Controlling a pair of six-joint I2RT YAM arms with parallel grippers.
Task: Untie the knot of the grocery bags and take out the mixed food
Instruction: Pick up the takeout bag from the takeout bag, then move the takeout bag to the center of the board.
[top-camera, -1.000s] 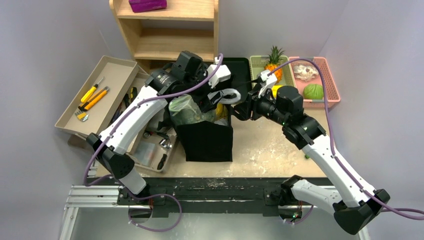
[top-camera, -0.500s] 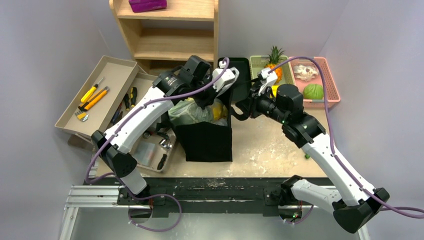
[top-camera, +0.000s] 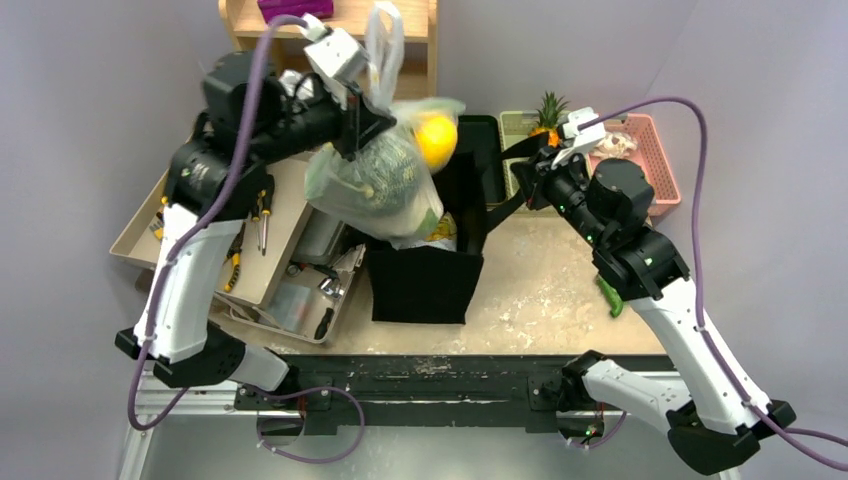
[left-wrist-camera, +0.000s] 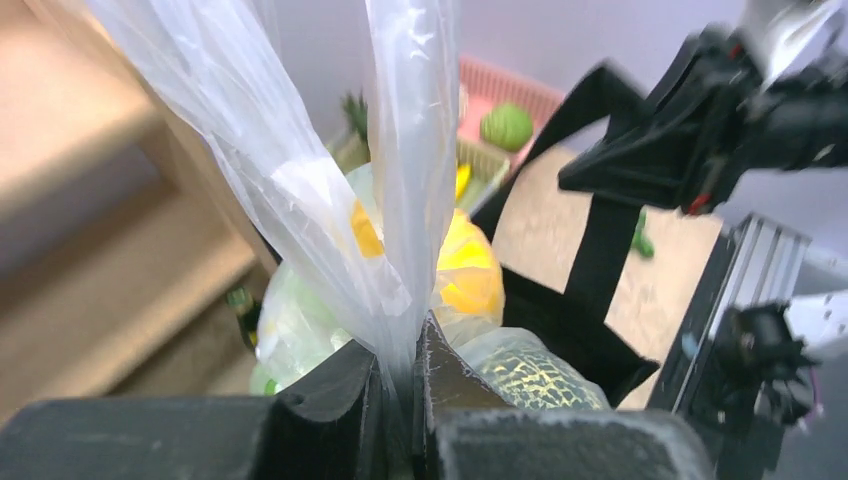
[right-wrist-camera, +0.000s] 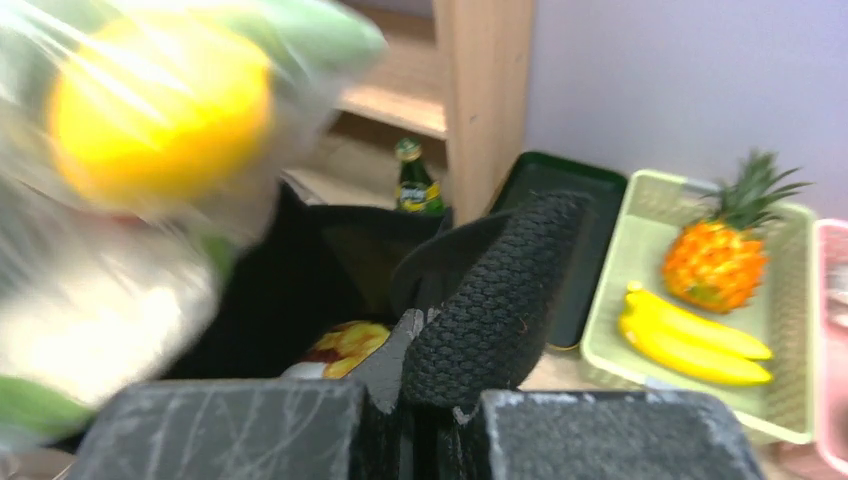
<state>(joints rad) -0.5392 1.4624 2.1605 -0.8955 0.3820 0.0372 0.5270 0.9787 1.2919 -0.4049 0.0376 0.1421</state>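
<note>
Two bags, one per arm. Nearest, the black cloth bag (top-camera: 420, 285) is sitting upright and open on the table (top-camera: 540, 300), with something yellowish showing inside. The right arm is stretching in from the right, and the right gripper (right-wrist-camera: 425, 400) is clamping one strap handle (right-wrist-camera: 500, 290) between its fingers, holding it taut up and off to the right.

The see-through plastic bag (top-camera: 375, 190) is hanging in mid-air, its bottom dangling over the cloth bag's far-left opening. The left arm is standing tall with its elbow bent, and the left gripper (left-wrist-camera: 398, 365) is pinching the bunched neck shut, so the loose handles are poking up above the fingers. Inside I'm counting one netted green melon (top-camera: 385, 170) and one yellow citrus (top-camera: 436, 140); the other green bits are too blurry to name.

Farthest back, one pineapple (top-camera: 547, 125) and two bananas (right-wrist-camera: 690, 335) are lying in a green tray (right-wrist-camera: 640, 230).
</note>
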